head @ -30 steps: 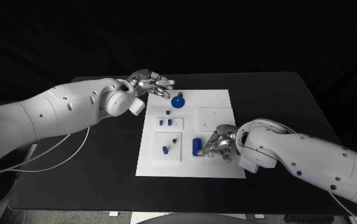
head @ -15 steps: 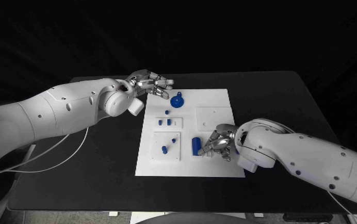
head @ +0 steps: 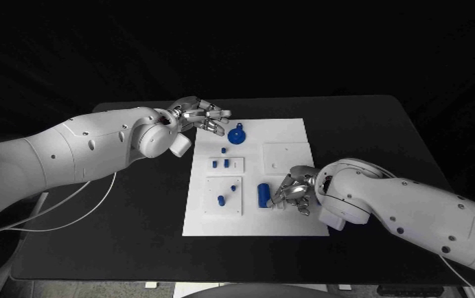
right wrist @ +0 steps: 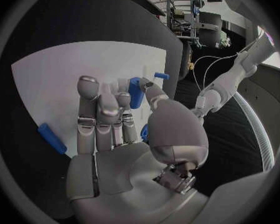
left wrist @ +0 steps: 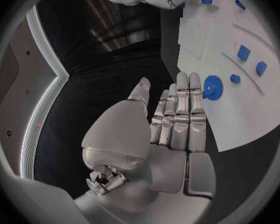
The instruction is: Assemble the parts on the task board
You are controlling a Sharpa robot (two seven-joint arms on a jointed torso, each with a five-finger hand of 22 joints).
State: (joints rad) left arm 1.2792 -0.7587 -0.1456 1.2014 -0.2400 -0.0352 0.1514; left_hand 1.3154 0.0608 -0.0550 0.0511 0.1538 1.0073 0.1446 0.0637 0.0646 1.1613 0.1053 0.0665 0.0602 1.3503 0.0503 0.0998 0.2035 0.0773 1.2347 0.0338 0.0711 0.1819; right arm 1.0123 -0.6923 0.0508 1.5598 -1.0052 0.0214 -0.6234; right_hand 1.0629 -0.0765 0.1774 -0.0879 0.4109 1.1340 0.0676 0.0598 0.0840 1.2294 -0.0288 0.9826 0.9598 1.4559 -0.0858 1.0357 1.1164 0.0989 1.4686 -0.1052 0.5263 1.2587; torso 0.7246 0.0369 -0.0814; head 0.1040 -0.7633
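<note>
At the near right of the task board (head: 287, 224), the right hand (head: 293, 192) is seen beside a blue cylinder (head: 262, 195); at the far left corner, the left hand (head: 201, 114) is placed.

The right hand's fingers are curled; whether a part is pinched cannot be told. Small blue pegs (head: 226, 194) stand left of the cylinder, with two blue blocks (head: 217, 163) farther back. A round blue knob (head: 237, 134) lies near the far edge, just beside the left hand, whose fingers are held straight, nearly together, gripping nothing.
</note>
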